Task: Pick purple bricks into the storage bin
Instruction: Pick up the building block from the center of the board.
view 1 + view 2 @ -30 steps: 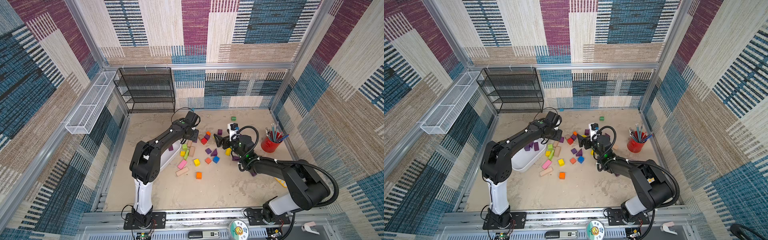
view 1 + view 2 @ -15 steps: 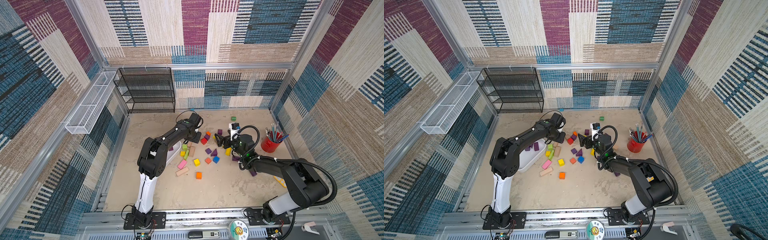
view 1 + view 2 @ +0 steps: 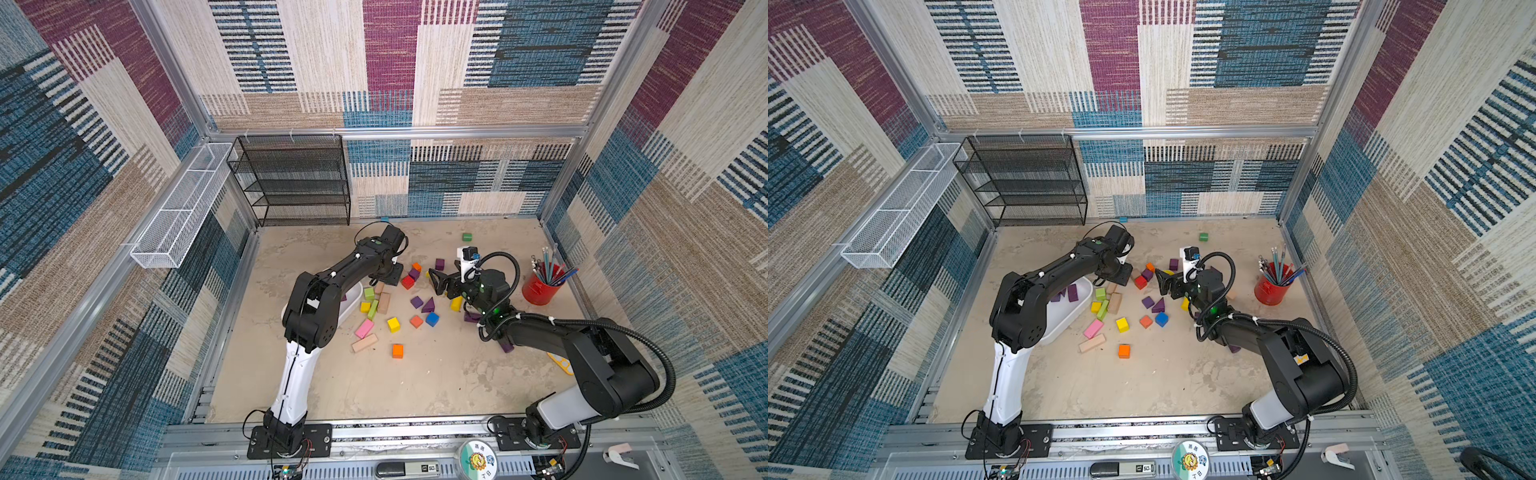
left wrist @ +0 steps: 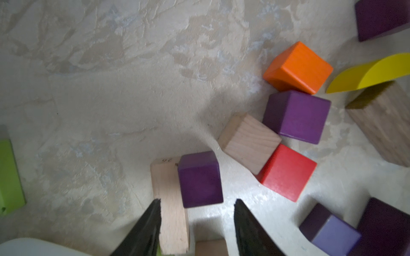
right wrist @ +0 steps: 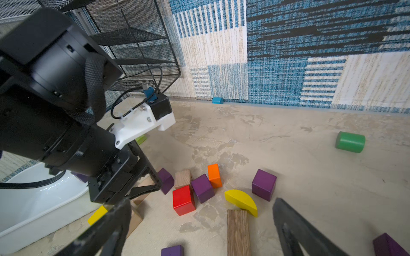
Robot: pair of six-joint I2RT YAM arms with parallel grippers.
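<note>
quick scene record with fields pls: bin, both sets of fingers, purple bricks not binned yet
storage bin: white tub, partly hidden by the left arm, purple bricks inside
left fingers: open, empty, tips just short of a purple cube beside a wood block
right fingers: wide open, empty
loose purple: several on the table, e.g. cube, wedge
not wanted: pink block, blue cube

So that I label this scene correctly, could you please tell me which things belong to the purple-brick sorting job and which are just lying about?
Job: purple bricks, white storage bin, open left gripper by a purple cube.

Lying about: pink oblong block, blue cube, green cylinder, red pencil cup, black mesh shelf rack, white wire basket.
</note>
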